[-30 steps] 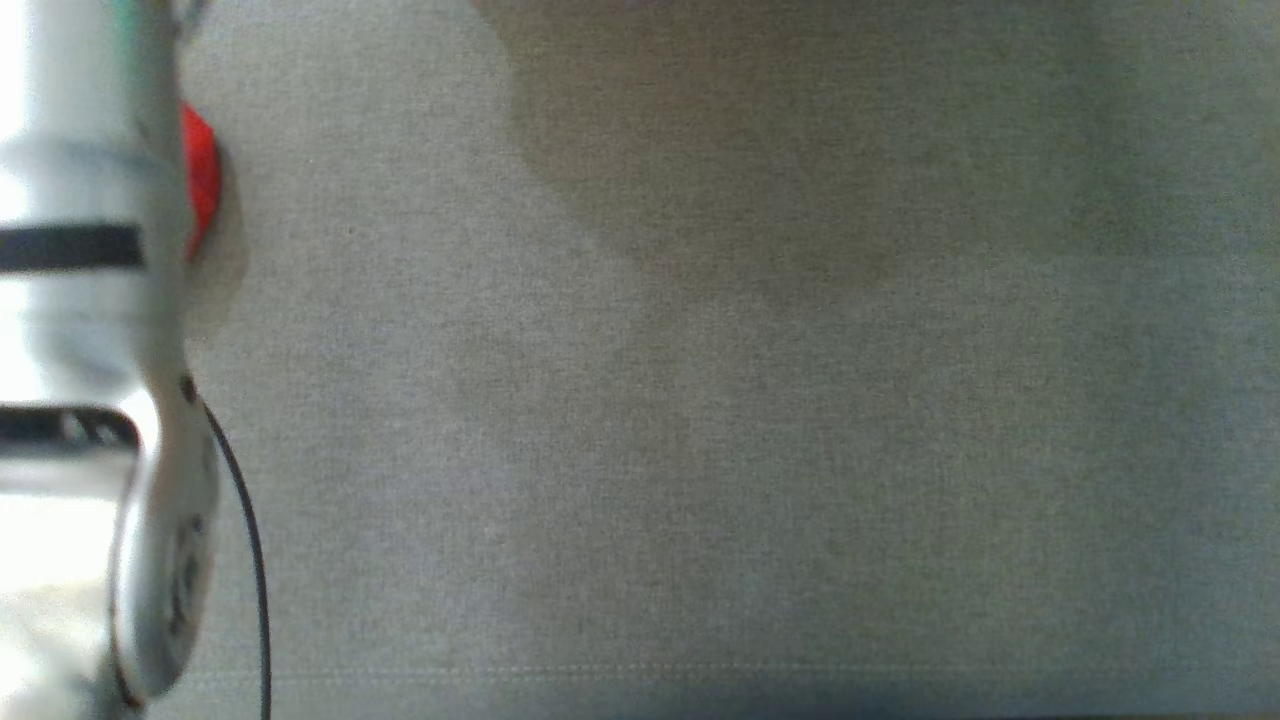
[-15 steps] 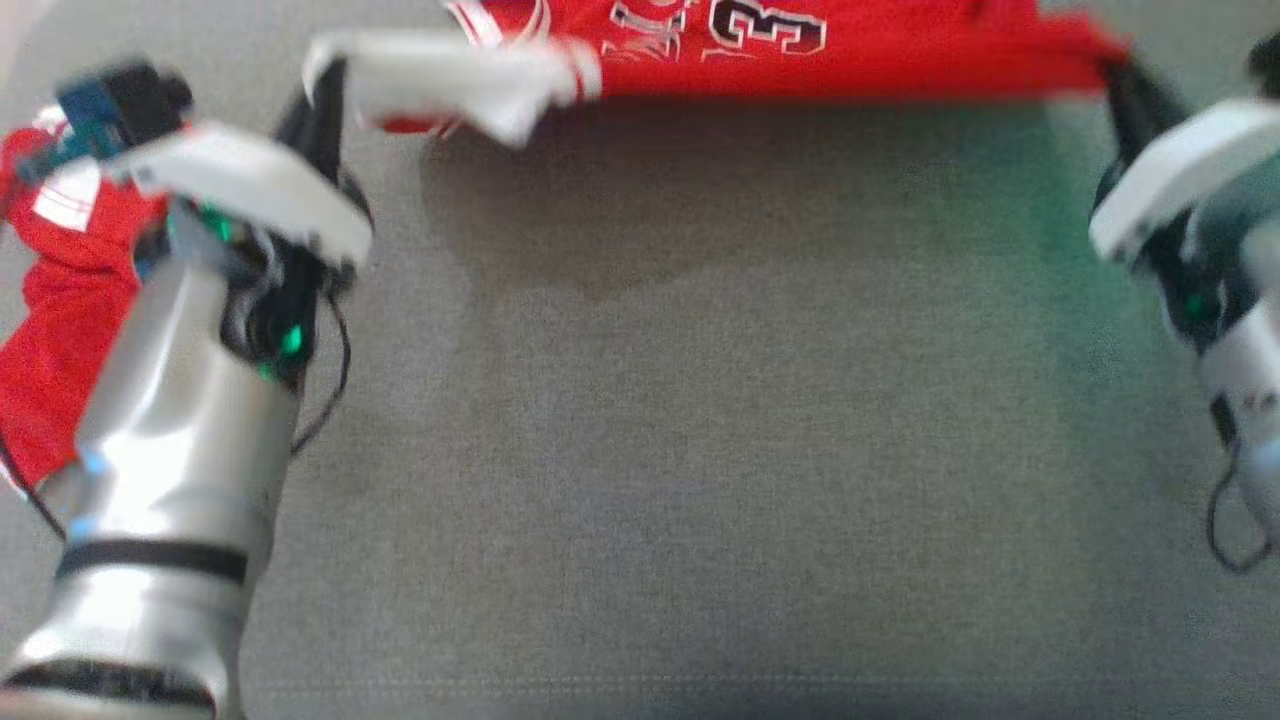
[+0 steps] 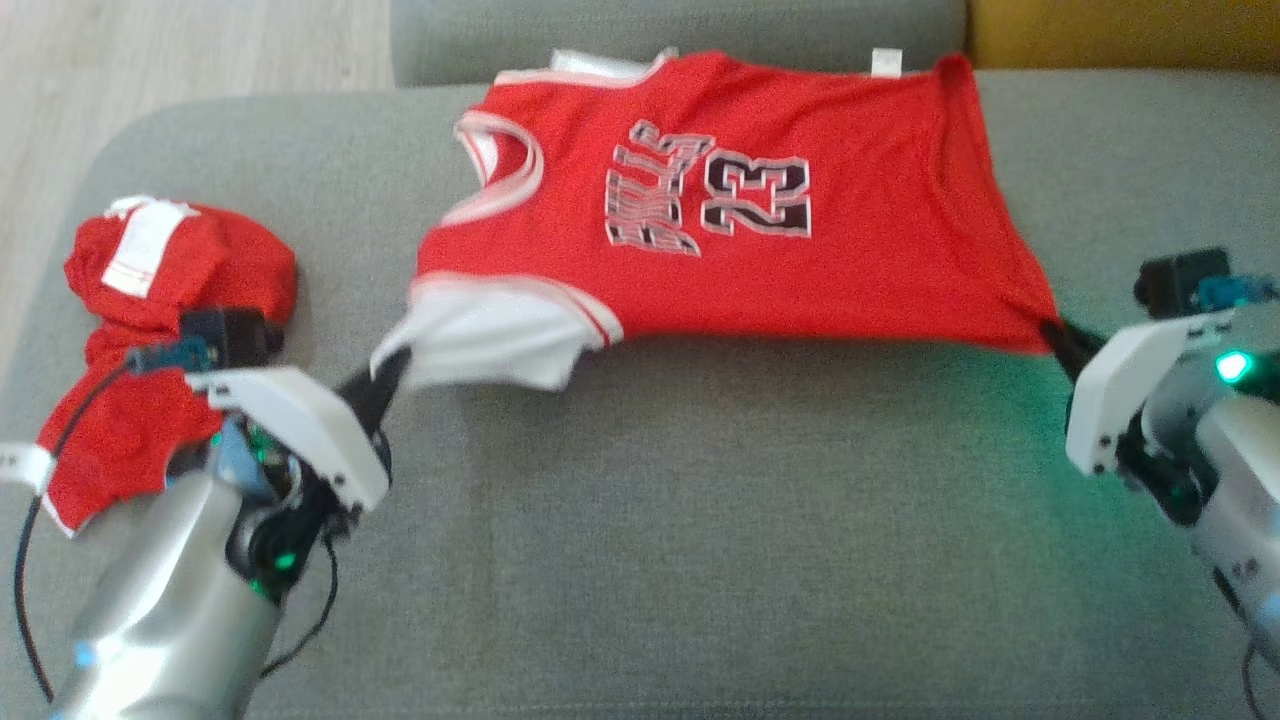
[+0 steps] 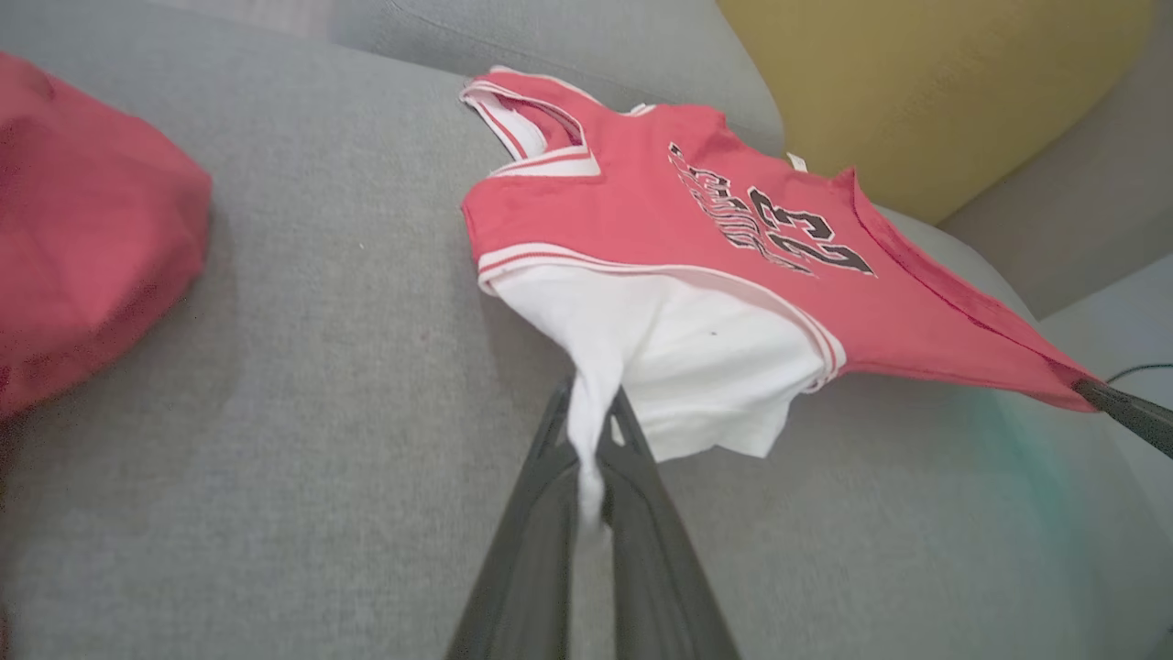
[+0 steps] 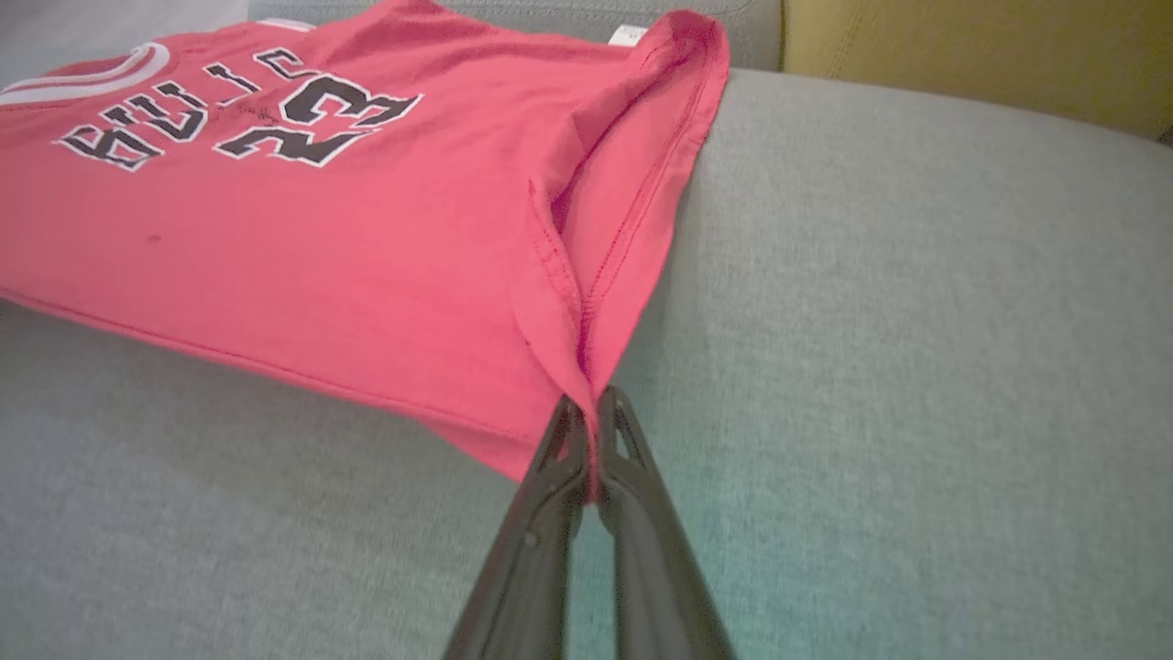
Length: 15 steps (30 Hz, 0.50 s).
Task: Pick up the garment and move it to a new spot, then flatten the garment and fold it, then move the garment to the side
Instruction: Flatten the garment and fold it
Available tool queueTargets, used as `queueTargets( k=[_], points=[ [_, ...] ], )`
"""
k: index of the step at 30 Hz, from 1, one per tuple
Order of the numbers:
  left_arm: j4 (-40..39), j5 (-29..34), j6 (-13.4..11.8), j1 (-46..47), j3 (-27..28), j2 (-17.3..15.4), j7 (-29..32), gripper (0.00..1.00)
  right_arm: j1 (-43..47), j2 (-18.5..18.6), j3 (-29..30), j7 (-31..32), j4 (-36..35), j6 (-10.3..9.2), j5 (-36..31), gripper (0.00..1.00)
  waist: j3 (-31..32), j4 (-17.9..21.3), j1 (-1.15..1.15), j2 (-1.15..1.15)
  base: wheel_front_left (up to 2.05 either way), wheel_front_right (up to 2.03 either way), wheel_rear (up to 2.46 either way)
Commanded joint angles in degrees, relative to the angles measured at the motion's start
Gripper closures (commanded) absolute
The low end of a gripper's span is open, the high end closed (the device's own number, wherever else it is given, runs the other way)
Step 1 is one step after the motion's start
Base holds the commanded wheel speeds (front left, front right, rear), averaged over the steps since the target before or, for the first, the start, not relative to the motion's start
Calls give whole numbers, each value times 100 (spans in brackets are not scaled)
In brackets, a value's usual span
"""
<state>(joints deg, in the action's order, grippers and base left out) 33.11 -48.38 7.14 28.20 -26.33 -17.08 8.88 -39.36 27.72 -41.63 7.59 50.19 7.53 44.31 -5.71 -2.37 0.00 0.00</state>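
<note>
Red jersey (image 3: pixel 760 250) light, limp, stretchy. Left gripper (image 4: pixel 589 408) pinches its white sleeve (image 4: pixel 678 357), right gripper (image 5: pixel 586 412) its hem corner; seamed edges look like the best holds.

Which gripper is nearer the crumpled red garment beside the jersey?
Left. The left gripper, pinching the jersey, is beside the crumpled garment; the right gripper holds the jersey's far corner.

The jersey (image 3: pixel 850 250) was soft, matt red cloth, its sleeve white cloth. The sofa (image 3: pixel 700 520) was coarse grey weave. My left forearm (image 3: pixel 170 590) shone smooth and silvery; my right gripper (image 5: pixel 591 403) had matt black fingers (image 5: pixel 641 550).
</note>
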Motion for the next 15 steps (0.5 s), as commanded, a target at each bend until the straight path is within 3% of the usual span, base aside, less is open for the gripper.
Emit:
queueTargets(
  k=[1,15],
  points=[
    [-255,-99,34,87,178,-322,75,100,89,184,-81,36,-70,-4,46,100,154,11,0,0,0,0,0],
    [-1755,-1029,-26,-1360,-1,-1051,1458,100,777,417,-404,493,-30,-4,771,100,630,90,0,0,0,0,0]
  ],
)
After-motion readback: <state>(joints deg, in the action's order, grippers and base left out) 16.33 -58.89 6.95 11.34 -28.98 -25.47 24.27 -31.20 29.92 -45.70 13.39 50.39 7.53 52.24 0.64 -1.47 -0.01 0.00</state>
